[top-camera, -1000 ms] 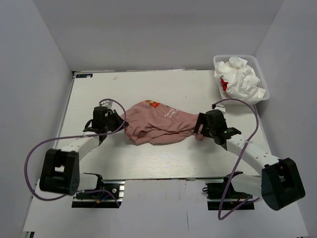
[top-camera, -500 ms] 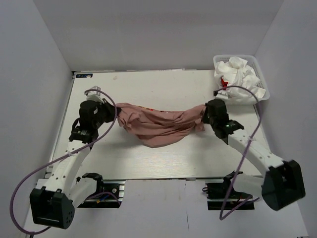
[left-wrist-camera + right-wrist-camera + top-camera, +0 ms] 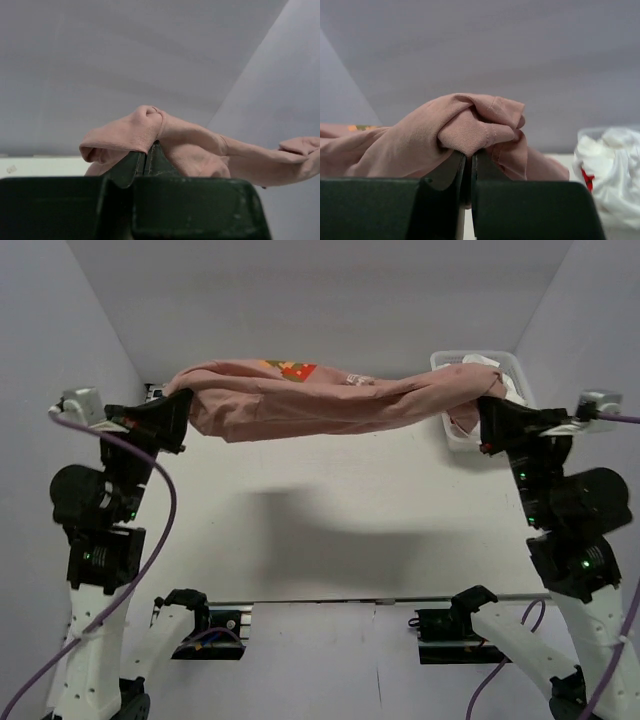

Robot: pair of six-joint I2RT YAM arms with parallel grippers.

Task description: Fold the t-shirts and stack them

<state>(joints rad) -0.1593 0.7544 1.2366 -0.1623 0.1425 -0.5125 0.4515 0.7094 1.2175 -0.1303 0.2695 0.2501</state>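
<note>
A dusty-pink t-shirt (image 3: 330,400) hangs stretched in the air high over the table, its printed patch facing up near the middle. My left gripper (image 3: 183,412) is shut on its left end and my right gripper (image 3: 484,420) is shut on its right end. In the left wrist view the pink t-shirt (image 3: 200,150) bunches over the closed left gripper (image 3: 146,152). In the right wrist view the cloth (image 3: 470,130) folds over the closed right gripper (image 3: 469,157). White t-shirts (image 3: 612,170), one with a red patch, lie crumpled at the right.
A white lattice basket (image 3: 455,435) at the table's back right holds the white shirts, mostly hidden behind the pink cloth and my right arm. The shirt's shadow falls on the white table (image 3: 330,540). Grey walls close in on both sides.
Both arms have risen and spread apart, lifting the pink shirt off the table and pulling it into a long band. My right gripper has closed on the cloth.
</note>
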